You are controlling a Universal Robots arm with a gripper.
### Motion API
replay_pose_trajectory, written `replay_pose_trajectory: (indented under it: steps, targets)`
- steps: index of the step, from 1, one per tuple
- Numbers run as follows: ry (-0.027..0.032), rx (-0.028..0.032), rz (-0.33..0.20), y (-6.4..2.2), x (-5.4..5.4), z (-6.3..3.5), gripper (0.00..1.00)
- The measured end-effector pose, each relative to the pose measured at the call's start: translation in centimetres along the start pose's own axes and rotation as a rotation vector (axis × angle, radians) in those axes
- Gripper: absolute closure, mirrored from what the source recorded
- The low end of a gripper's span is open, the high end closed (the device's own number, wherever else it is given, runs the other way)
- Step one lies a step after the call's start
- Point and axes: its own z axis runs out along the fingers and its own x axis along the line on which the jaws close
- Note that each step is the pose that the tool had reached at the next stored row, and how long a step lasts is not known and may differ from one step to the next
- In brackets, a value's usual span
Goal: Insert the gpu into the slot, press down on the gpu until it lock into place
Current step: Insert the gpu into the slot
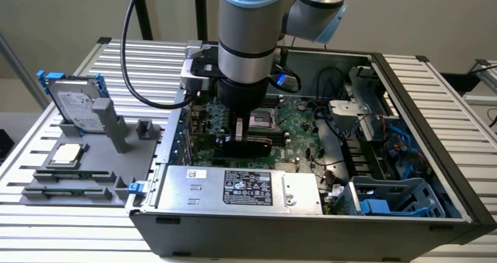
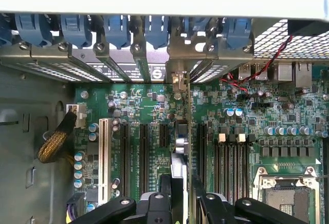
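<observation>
inside the open computer case (image 1: pixel 404 176), low over the motherboard (image 2: pixel 149 108), the gripper (image 2: pixel 181 184) has its two fingers (image 2: pixel 163 196) set narrow, one against each flat face of the gpu (image 2: pixel 180 144), and appears to clamp it.

finding 1, position: the gpu stands on edge between the jaws, with its thin upper edge towards the wrist camera and its connector edge turned down at the board. in the exterior view it sits just beyond the silver power-supply box (image 1: pixel 241 188).

finding 2, axis: the card's long axis runs straight away from the gripper towards the rear wall of the case, which is towards the exterior view's left. it lies parallel to the black expansion sockets (image 2: pixel 143 149) and the white socket (image 2: pixel 104 157) beside it.

finding 3, heading: the metal bracket end (image 2: pixel 177 77) leads. it points at the row of rear brackets and blue clips (image 2: pixel 117 29), and looks lined up with one opening there.

finding 4, critical relation: the slot is judged to lie directly under the card, along the same line, hidden by the card's body. whether the connector edge is above it, touching it or partly in cannot be told.

finding 5, clearance: the black memory sockets (image 2: pixel 229 165) and the cpu socket (image 2: pixel 288 196) lie off to one side, apart from the card.
</observation>
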Motion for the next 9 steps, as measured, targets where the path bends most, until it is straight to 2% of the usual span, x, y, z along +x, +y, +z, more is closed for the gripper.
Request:
replay_pose_trajectory:
  steps: [9]
  targets:
    - [-0.0001,0.0001,0.000,0.00,0.00,0.00,0.74]
